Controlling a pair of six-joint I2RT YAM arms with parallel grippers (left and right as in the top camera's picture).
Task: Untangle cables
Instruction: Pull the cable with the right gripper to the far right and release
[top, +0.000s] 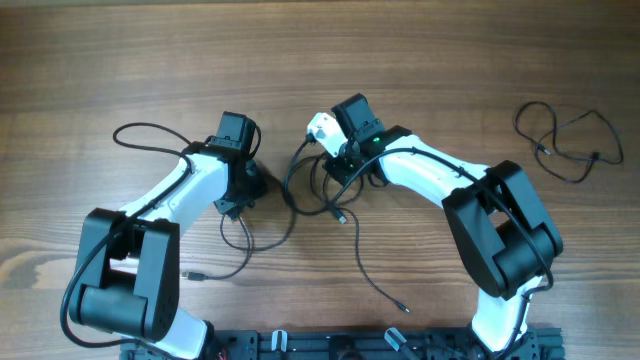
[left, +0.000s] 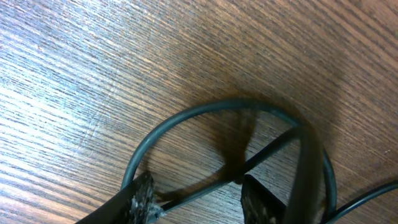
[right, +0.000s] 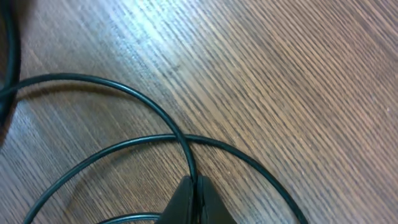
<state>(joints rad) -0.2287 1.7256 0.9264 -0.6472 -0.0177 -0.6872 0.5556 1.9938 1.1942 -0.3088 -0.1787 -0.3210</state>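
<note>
Right pincer (right: 194, 198) pinches one cable (right: 143, 99) (left pincer (left: 196, 190) straddles a second cable (left: 267, 148)).

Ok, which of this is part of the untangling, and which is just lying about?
Job: tangled cables at centre, one strand of them pinched in the right gripper.
Lying about: separate cable, loosely looped at the far right, already free of the tangle.

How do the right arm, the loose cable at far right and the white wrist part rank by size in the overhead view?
1. right arm
2. loose cable, counting its whole spread
3. white wrist part
</note>
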